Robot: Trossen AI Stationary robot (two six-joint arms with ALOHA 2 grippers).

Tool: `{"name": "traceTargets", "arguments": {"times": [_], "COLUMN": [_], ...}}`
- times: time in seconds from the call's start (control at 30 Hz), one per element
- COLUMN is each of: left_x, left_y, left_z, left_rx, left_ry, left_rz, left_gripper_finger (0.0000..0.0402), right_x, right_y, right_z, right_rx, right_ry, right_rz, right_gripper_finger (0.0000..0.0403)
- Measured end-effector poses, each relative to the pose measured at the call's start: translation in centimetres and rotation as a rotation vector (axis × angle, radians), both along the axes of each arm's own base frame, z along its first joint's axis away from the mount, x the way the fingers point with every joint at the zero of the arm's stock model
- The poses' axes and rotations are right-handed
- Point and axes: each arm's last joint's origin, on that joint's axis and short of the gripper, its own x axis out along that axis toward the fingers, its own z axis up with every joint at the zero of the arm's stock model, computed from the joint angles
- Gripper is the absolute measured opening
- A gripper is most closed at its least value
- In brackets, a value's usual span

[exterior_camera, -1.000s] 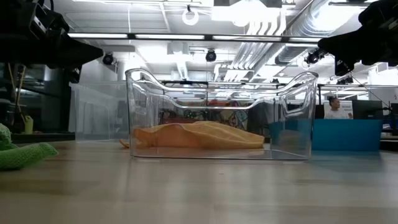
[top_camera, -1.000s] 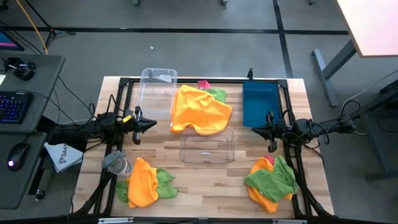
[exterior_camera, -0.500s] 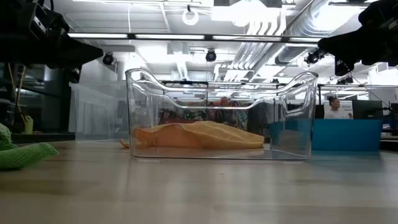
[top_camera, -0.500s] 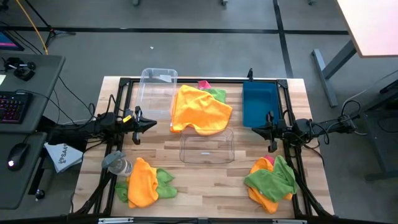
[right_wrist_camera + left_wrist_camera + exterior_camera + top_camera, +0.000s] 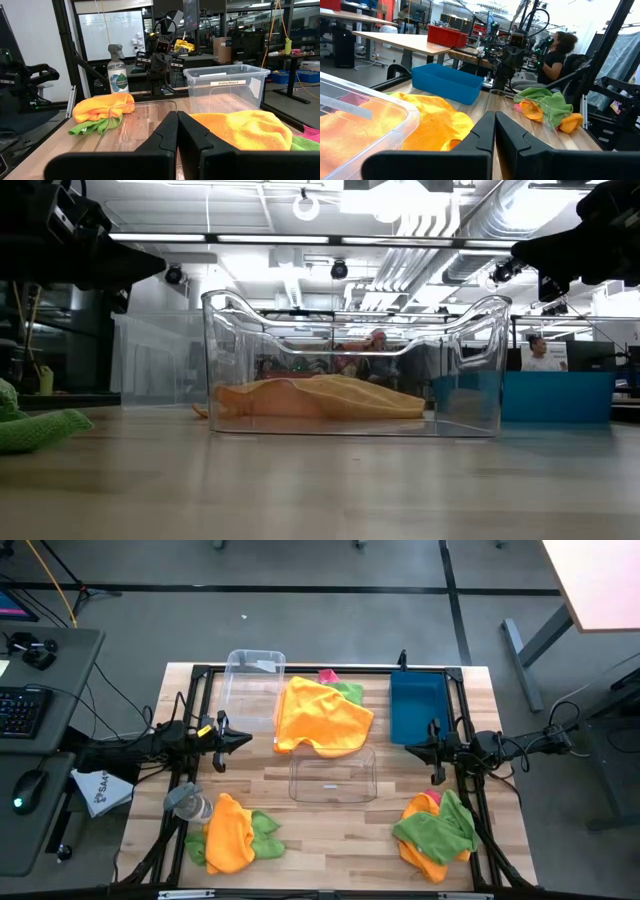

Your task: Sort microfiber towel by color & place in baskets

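A clear plastic spray bottle [image 5: 186, 802] stands upright near the left front part of the wooden surface [image 5: 330, 820]; in the right wrist view it stands out as a bottle with a green label [image 5: 118, 77]. Just off the surface's left edge lies a white printed bag [image 5: 100, 790]. Farther left, a grey desk [image 5: 60, 670] carries a keyboard [image 5: 22, 712] and a mouse [image 5: 26, 790]. A pale table corner [image 5: 600, 580] shows at the top right. Beyond the surface, the left wrist view shows a seated person in dark clothes [image 5: 559, 55], a red bin [image 5: 449, 36] on a light table [image 5: 395, 37], and the right wrist view a whiteboard [image 5: 117, 32].
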Motion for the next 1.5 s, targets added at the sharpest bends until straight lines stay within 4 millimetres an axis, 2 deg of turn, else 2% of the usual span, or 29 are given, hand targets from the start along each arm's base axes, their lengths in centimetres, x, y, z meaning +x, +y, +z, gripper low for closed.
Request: {"name": "traceTargets", "arguments": {"times": [0.47, 0.6, 0.7, 0.77, 0.83, 0.9, 0.97, 1.03, 1.13, 1.2, 1.37, 1.5], "left_x": [0.0, -0.4, -1.3, -2.0, -2.1, -1.5, -0.1, 2.3, 7.0, 10.7, 18.4, 23.1], "left_y": [0.0, 0.1, 0.6, 0.8, 0.8, 0.8, 0.8, 0.7, 0.8, 1.2, 4.2, 6.2], "left_z": [0.3, 2.3, 4.4, 5.7, 7.3, 9.2, 11.7, 14.4, 17.6, 18.7, 19.0, 16.8], "left_rx": [-0.003, -0.200, -0.384, -0.428, -0.417, -0.419, -0.375, -0.270, -0.159, -0.112, -0.148, -0.164], "left_ry": [-0.033, -0.281, -0.583, -0.754, -0.806, -0.776, -0.701, -0.581, -0.389, -0.243, 0.227, 0.559], "left_rz": [0.009, 0.008, 0.129, 0.188, 0.182, 0.170, 0.147, 0.096, 0.025, -0.015, -0.033, -0.043], "left_gripper_finger": [0.0001, 0.0001, 0.0001, 0.0001, 0.0001, 0.0001, 0.0001, 0.0001, 0.0001, 0.0001, 0.0007, 0.0042], "right_x": [0.0, 0.0, 0.0, 0.0, 0.0, 0.0, 0.0, 0.0, 0.0, 0.0, 0.0, 0.0], "right_y": [0.0, 0.0, 0.0, 0.0, 0.0, 0.0, 0.0, 0.0, 0.0, 0.0, 0.0, 0.0], "right_z": [0.0, 0.0, 0.0, 0.0, 0.0, 0.0, 0.0, 0.0, 0.0, 0.0, 0.0, -0.1], "right_rx": [0.000, 0.000, 0.000, 0.000, 0.000, 0.000, 0.000, 0.000, 0.000, 0.000, 0.000, -0.002], "right_ry": [0.000, 0.001, 0.000, 0.001, 0.000, 0.000, 0.001, 0.001, 0.000, 0.000, 0.001, 0.006], "right_rz": [0.000, 0.000, 0.000, 0.000, 0.000, 0.000, 0.000, 0.000, 0.000, 0.000, 0.000, 0.000], "right_gripper_finger": [0.0000, 0.0000, 0.0000, 0.0000, 0.0000, 0.0000, 0.0000, 0.0000, 0.0000, 0.0000, 0.0000, 0.0000]}}
